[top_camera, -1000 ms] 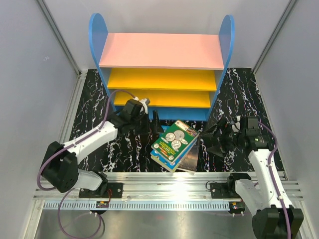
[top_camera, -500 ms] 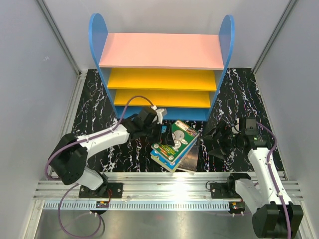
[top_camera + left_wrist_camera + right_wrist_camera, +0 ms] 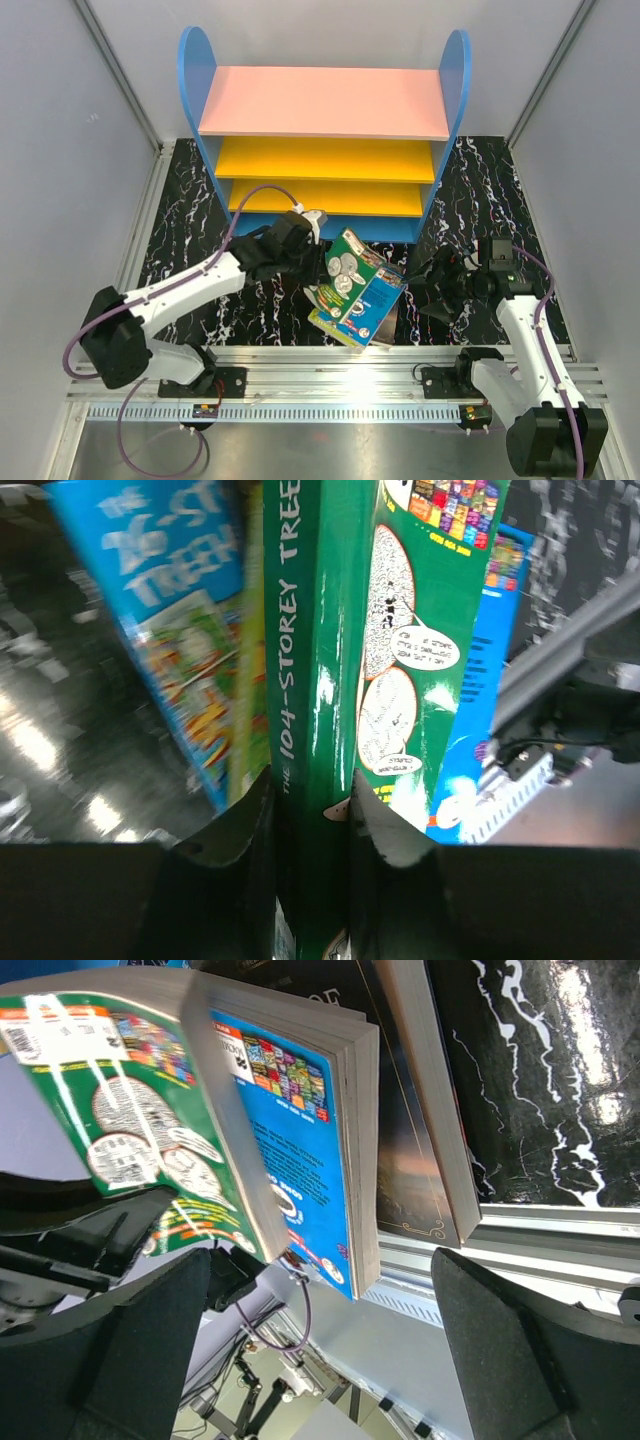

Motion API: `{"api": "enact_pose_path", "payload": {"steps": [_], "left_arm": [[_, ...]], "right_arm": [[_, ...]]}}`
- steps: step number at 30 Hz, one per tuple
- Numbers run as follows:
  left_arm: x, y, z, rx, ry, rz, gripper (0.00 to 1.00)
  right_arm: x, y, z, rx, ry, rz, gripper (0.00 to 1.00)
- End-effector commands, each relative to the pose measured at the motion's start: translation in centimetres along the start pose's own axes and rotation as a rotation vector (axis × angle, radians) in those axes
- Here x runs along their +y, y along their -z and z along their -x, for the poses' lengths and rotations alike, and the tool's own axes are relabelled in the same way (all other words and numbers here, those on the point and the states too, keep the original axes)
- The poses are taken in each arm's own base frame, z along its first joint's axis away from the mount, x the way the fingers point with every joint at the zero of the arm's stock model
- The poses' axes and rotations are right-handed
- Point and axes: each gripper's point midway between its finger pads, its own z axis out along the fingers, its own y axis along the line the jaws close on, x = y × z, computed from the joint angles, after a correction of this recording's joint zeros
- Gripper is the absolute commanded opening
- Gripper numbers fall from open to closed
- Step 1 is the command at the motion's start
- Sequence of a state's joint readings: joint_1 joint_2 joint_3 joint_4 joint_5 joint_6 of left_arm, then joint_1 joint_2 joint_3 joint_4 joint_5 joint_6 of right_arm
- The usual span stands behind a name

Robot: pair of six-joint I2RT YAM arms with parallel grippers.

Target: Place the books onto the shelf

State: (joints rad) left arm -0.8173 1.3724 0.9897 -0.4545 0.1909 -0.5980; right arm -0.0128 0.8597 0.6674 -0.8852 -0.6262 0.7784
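Note:
My left gripper (image 3: 318,266) is shut on the spine edge of the green book (image 3: 350,266) with white coins, which stands tilted up off the pile. In the left wrist view its green spine (image 3: 308,680) sits clamped in the left gripper (image 3: 312,786). The blue book (image 3: 379,298) lies just under it, and the dark book (image 3: 389,322) is at the bottom of the pile. A yellow-green book (image 3: 250,670) shows beside the blue book (image 3: 150,580). My right gripper (image 3: 426,286) stands open just right of the pile, with the right gripper (image 3: 320,1360) empty. The shelf (image 3: 325,102) stands behind, its boards bare.
A black marbled mat (image 3: 185,215) covers the table floor. An aluminium rail (image 3: 330,365) runs along the near edge, right below the pile. Grey walls close in on both sides. The shelf's blue side panels (image 3: 455,70) rise above its top board.
My left gripper reached right to the pile, closed on the green book and tipped it up on edge, uncovering the blue book. The right arm has barely shifted.

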Motion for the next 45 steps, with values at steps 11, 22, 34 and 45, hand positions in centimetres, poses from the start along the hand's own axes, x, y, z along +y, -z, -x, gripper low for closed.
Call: {"api": "enact_pose_path", "payload": {"steps": [11,22,34,45], "left_arm": [[2.0,9.3,-0.2,-0.241,0.030,0.070,0.00],[1.0,14.9,1.7,-0.443,0.089,-0.002,0.00],[-1.1,20.7,12.5,-0.621,0.076,-0.069,0.00],[-1.8,25.1,20.1,-0.784,0.119,-0.200,0.00]], "right_arm": [[-1.0,-0.1,-0.7,0.014,0.026,-0.025,1.00],[-1.7,0.0,-2.0,0.045,0.026,-0.013,1.00],[-1.6,0.6,-2.7,0.066,0.051,-0.002,1.00],[-1.8,0.5,-3.8,0.094,0.095,-0.009,1.00]]}}
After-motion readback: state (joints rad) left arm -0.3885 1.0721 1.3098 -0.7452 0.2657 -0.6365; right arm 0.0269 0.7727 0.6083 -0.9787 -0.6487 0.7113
